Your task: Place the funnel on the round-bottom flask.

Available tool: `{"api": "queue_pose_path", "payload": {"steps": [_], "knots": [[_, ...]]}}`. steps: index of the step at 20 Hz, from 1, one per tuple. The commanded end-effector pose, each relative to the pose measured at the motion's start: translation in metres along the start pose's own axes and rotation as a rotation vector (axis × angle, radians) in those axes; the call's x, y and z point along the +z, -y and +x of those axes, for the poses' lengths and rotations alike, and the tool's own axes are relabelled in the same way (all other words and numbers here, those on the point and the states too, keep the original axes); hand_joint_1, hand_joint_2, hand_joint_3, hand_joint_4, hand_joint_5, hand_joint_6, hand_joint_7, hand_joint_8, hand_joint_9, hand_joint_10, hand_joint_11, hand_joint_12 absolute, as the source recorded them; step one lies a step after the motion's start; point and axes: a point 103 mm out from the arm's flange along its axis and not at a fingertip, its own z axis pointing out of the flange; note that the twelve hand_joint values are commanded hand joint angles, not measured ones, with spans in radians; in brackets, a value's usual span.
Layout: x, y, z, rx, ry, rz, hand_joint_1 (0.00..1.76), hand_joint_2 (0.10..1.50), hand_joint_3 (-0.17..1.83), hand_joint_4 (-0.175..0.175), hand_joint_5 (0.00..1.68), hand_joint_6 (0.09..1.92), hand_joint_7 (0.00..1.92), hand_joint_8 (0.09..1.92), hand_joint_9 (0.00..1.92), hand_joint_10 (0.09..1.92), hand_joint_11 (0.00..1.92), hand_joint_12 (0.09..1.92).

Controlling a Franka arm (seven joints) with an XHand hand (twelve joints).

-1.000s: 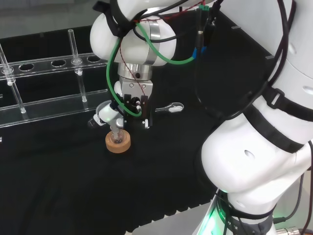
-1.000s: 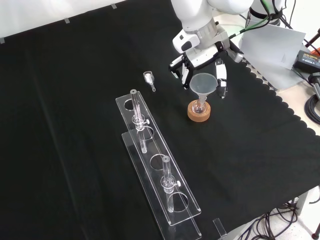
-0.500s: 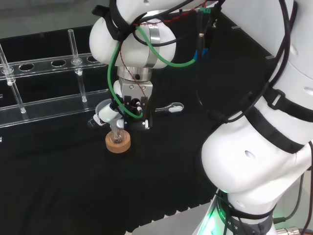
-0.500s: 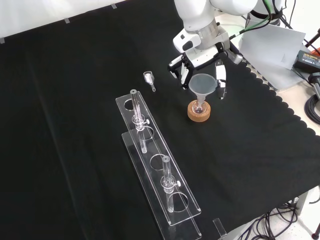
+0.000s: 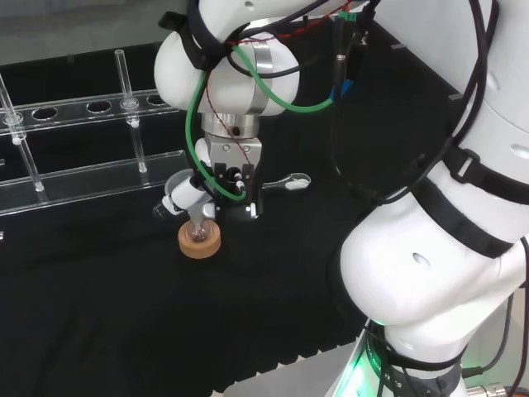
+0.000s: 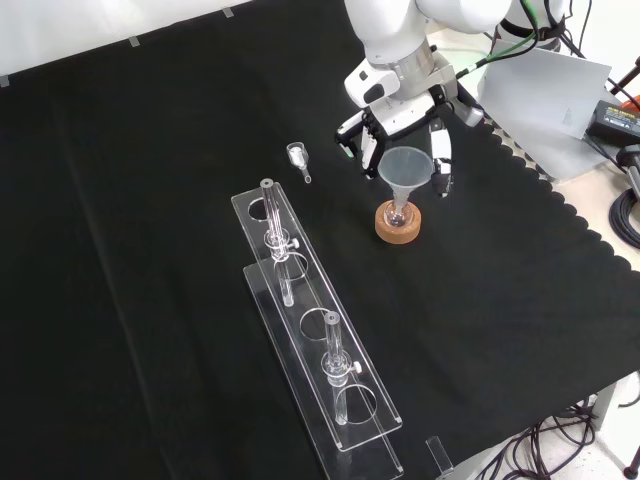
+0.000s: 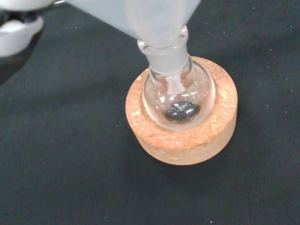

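Observation:
A clear funnel stands upright with its stem inside the neck of the small round-bottom flask. The flask rests in a cork ring on the black cloth and the cloth shows dark through its bottom. My hand hangs just above and behind the funnel. Its fingers reach down on both sides of the cone and stand open. In the head view the hand is over the cork ring, with the funnel at its left.
A clear test-tube rack with two tubes stands in front of the flask in the front view. A small glass stopper lies to the funnel's left. The cloth's scalloped edge runs to the right.
The hand has shifted a little to the right in the head view. The funnel, flask and cork ring stay where they were.

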Motion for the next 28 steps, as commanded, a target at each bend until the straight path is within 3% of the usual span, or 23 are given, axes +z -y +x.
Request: {"api": "queue_pose_path", "payload": {"steps": [1,9,17,24,28], "knots": [[0.001,0.000,-0.002,0.004,-0.017,-0.002,0.92,0.49,0.71,0.009,0.94,0.64,1.22,0.56,1.02,0.37,0.05,1.57],[-0.001,-0.006,-0.001,-0.003,-0.016,0.038,0.91,0.50,0.71,0.010,0.91,0.63,1.19,0.56,1.01,0.37,0.04,1.57],[0.000,-0.011,-0.002,-0.012,0.007,0.103,0.85,0.49,0.71,0.012,0.66,0.59,1.04,0.51,0.93,0.36,0.04,1.57],[-0.005,-0.010,-0.001,-0.023,0.000,0.111,0.74,0.47,0.71,0.008,0.53,0.40,0.87,0.50,0.78,0.46,0.00,1.58],[-0.009,-0.008,-0.002,-0.026,-0.005,0.126,0.61,0.50,0.58,0.004,0.44,0.16,0.64,0.51,0.56,0.57,0.00,1.52]]}}
